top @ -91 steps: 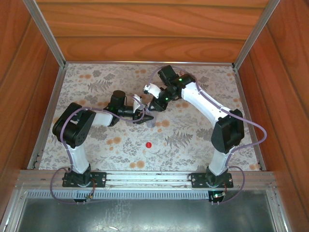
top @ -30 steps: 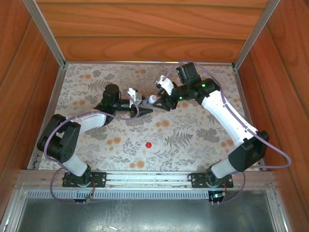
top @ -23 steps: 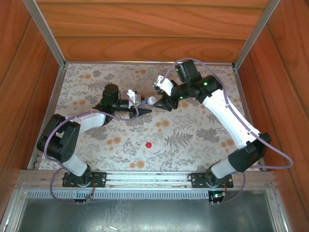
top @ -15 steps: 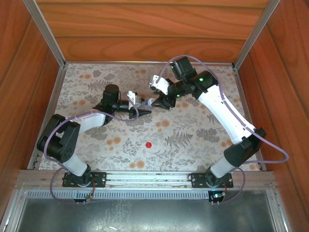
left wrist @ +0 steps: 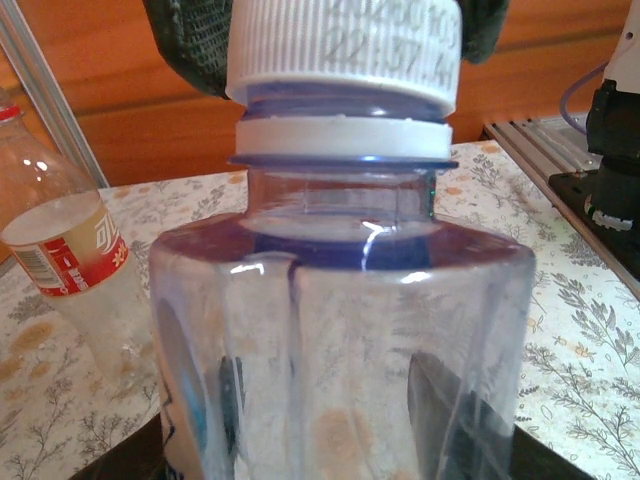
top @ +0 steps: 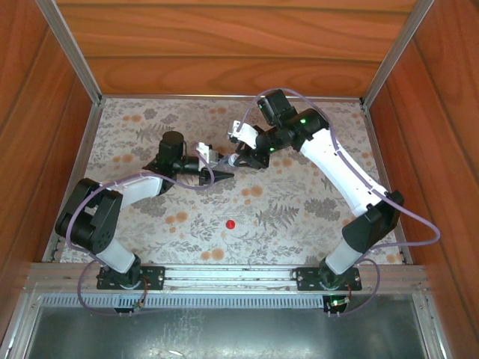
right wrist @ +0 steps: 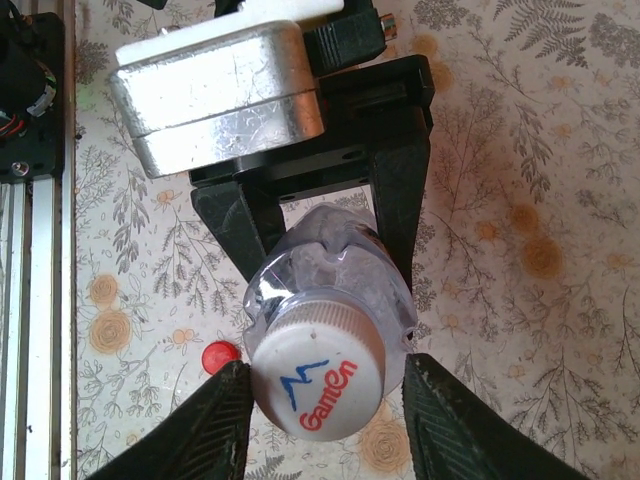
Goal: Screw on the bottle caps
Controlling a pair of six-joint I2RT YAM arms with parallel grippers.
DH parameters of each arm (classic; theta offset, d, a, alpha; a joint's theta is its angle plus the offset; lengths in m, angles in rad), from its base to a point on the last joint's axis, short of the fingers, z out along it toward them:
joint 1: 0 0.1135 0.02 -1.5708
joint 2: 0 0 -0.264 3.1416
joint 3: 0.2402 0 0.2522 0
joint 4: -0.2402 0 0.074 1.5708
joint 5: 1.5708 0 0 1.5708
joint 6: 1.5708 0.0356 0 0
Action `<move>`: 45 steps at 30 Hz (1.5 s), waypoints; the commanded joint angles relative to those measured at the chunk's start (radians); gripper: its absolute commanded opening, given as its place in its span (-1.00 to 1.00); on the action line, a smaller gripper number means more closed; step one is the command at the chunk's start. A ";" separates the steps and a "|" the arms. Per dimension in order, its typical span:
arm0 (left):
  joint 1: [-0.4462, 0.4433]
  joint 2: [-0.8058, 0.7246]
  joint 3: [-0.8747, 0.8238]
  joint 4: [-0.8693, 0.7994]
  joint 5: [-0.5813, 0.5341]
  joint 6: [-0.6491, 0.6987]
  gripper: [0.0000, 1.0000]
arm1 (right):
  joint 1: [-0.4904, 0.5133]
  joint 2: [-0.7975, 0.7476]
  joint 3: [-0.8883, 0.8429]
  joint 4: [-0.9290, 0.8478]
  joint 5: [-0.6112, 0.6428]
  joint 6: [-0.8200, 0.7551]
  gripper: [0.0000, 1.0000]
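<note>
L gripper (top: 218, 174) clamps bluish bottle (left wrist: 340, 330) at far-centre; white cap (right wrist: 318, 385) on its neck. R gripper (right wrist: 330, 370) fingers flank that cap; can't tell if gripping. Red cap (top: 230, 224) lies nearer, on table (top: 314, 224).

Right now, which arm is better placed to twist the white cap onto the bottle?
Right. The right tool brackets the white cap sitting on the neck of the bluish bottle. The left tool is clamped on that bottle's body, steadying it.
</note>
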 commanded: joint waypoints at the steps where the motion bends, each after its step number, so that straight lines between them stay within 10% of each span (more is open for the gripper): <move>1: -0.001 -0.031 -0.002 -0.017 0.026 0.037 -0.07 | 0.006 0.009 0.015 -0.016 -0.025 -0.012 -0.21; 10: -0.001 -0.036 0.013 -0.030 -0.086 0.059 -0.07 | 0.006 0.026 -0.007 0.001 -0.041 0.133 -0.44; 20: -0.001 -0.027 0.052 -0.038 -0.185 0.165 -0.07 | 0.011 -0.037 -0.117 0.118 0.048 0.972 -0.57; 25: 0.001 -0.016 0.053 -0.043 -0.158 0.192 -0.06 | 0.019 0.009 -0.050 0.000 0.065 1.149 -0.55; 34: 0.007 -0.046 0.012 -0.049 -0.117 0.199 -0.04 | 0.015 -0.047 -0.023 -0.016 0.046 0.670 0.14; 45: 0.007 -0.059 0.009 -0.056 0.033 0.095 -0.05 | 0.037 -0.082 -0.042 0.018 0.144 -0.002 0.20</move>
